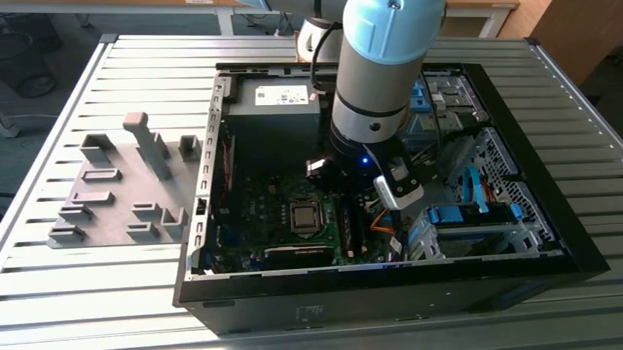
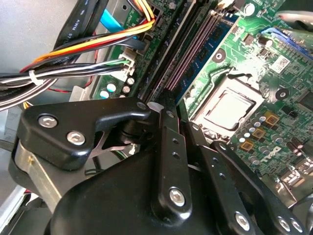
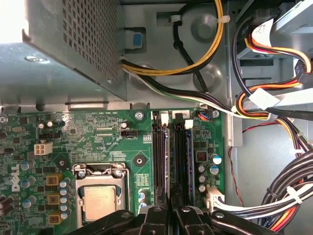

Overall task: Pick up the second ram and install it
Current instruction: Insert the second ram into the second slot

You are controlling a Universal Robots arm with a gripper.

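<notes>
1. The arm is lowered into the open computer case (image 1: 209, 219), which is placed on the slatted table (image 1: 117, 292). The gripper (image 3: 172, 215) is held directly over the memory slots (image 3: 172, 156), beside the processor socket (image 3: 100, 196) on the motherboard (image 3: 88, 137).

2. In both wrist views the fingers (image 3: 155, 220) are seen brought close together over the slots. The second ram (image 3: 167, 164) appears to be clamped between them as a thin edge-on board, but the pinching point is hidden by the gripper body, so this is judged, not seen.

3. The board seems to be already standing in a slot, near the cable-side edge of the motherboard. Whether it is fully pressed down cannot be told.

4. On the grey holder plate (image 1: 127, 204), at the table's side toward the exterior view's left, no memory board is seen, so the picking step is judged as done.
</notes>
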